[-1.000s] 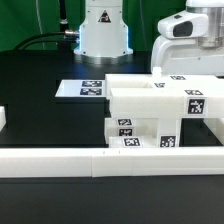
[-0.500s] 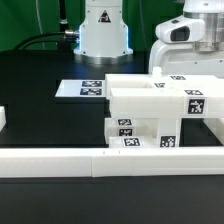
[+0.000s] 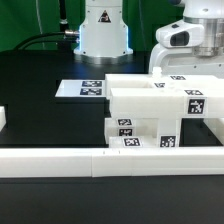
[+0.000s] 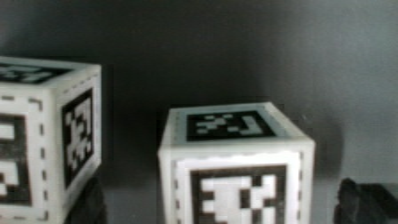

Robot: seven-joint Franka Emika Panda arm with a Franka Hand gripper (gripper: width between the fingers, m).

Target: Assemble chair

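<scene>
Arm lowered over the chair: the arm's white wrist (image 3: 188,38) has sunk slightly and shifted toward the exterior view's left.
The gripper (image 4: 228,205) is spread wide and holds nothing. Its dark fingertips (image 4: 370,195) show either side of a square-ended leg (image 4: 237,160), matte white with crisp black-and-white tags. The boxy chair parts (image 3: 150,105) sit on the black table (image 3: 40,110), just behind the long white border rail (image 3: 90,160).
</scene>
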